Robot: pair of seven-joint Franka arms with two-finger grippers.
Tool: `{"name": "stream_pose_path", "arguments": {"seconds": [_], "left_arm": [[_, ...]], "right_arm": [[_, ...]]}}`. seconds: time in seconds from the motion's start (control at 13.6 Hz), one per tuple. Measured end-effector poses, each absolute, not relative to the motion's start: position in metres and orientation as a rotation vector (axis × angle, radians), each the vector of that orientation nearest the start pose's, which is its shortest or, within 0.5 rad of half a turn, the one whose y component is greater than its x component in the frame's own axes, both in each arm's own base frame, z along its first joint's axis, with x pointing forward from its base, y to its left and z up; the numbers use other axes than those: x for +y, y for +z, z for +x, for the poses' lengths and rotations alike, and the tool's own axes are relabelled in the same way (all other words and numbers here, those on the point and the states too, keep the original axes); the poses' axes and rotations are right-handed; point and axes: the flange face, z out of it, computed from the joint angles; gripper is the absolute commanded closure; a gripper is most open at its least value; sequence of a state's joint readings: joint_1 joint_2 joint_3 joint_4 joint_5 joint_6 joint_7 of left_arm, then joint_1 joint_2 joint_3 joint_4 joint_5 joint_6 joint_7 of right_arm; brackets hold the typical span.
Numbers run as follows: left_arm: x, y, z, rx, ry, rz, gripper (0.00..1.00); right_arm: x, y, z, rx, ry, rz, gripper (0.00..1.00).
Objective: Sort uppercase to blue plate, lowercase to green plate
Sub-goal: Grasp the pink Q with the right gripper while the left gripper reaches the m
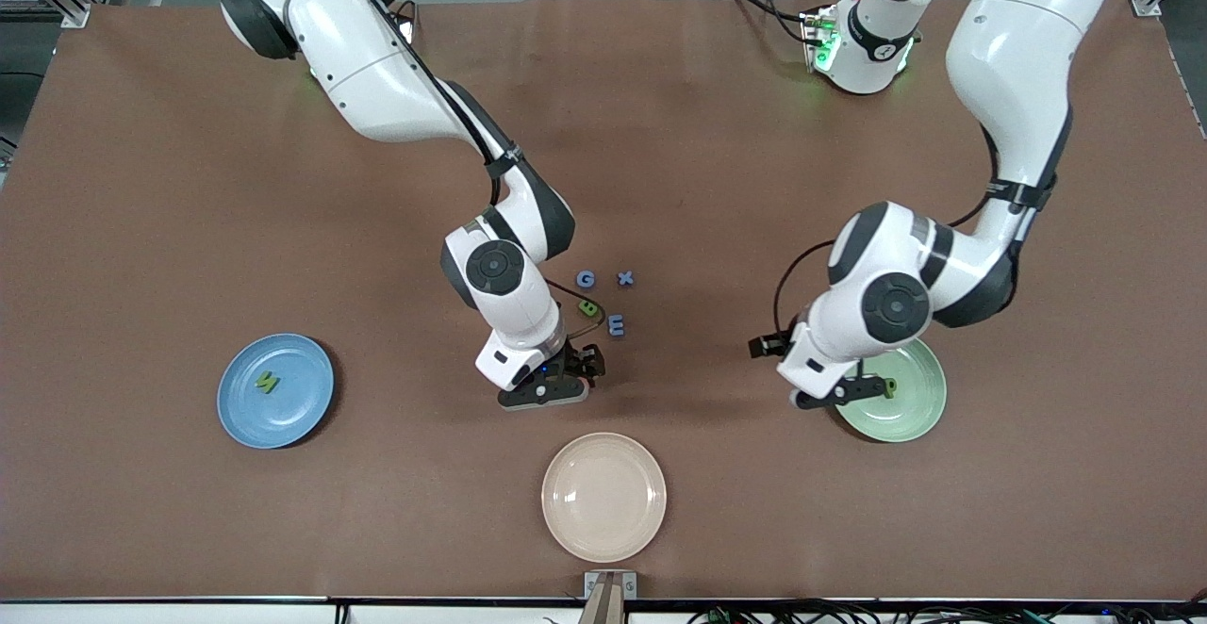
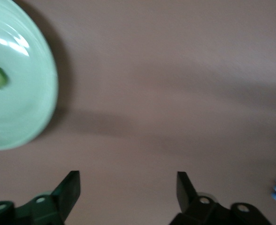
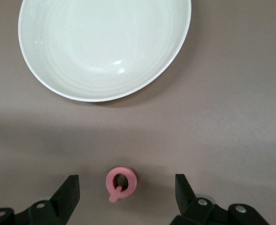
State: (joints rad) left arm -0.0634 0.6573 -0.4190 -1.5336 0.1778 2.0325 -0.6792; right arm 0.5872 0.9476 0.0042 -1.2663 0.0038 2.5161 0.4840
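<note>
Uppercase letters: green N [image 1: 268,383] lies on the blue plate; blue G [image 1: 586,279] and green B [image 1: 589,307] sit mid-surface beside the lowercase pieces; pink Q [image 3: 121,183] lies on the brown surface [image 1: 189,181] near the beige plate [image 1: 603,497].
Blue plate [image 1: 292,417]: toward the right arm's end.
Green plate [image 1: 919,407]: toward the left arm's end, holding one green letter [image 1: 889,386].
Right end effector [image 3: 126,194]: low over the pink Q, fingers wide apart, holding nothing.
Left end effector [image 2: 127,192]: at the green plate's edge, spread open, empty.
Lowercase pieces: blue x [image 1: 624,278], blue E shape [image 1: 616,325].

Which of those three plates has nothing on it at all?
The beige plate, nearest the front camera. The blue plate holds a green letter, and the green plate holds a small green letter.
</note>
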Motion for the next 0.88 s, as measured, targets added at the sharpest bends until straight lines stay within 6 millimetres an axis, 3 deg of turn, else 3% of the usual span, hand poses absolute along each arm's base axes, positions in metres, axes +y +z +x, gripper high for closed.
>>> {"name": "stream_pose_path", "arguments": {"seconds": [0.22, 0.37, 0.66, 0.88], "left_arm": [[-0.329, 0.285, 0.609, -0.346, 0.225, -3.128, 0.21], [-0.352, 0.282, 0.595, -0.370, 0.233, -3.116, 0.18], [-0.379, 0.272, 0.577, -0.464, 0.250, -3.086, 0.10], [-0.380, 0.272, 0.578, -0.484, 0.243, -3.087, 0.11]], "right_arm": [[0.438, 0.190, 0.640, -0.171, -0.380, -2.957, 0.13], [0.444, 0.187, 0.636, -0.190, -0.377, -2.958, 0.18], [0.449, 0.186, 0.633, -0.234, -0.397, -2.973, 0.33], [0.446, 0.178, 0.634, -0.252, -0.406, -2.987, 0.39]]}}
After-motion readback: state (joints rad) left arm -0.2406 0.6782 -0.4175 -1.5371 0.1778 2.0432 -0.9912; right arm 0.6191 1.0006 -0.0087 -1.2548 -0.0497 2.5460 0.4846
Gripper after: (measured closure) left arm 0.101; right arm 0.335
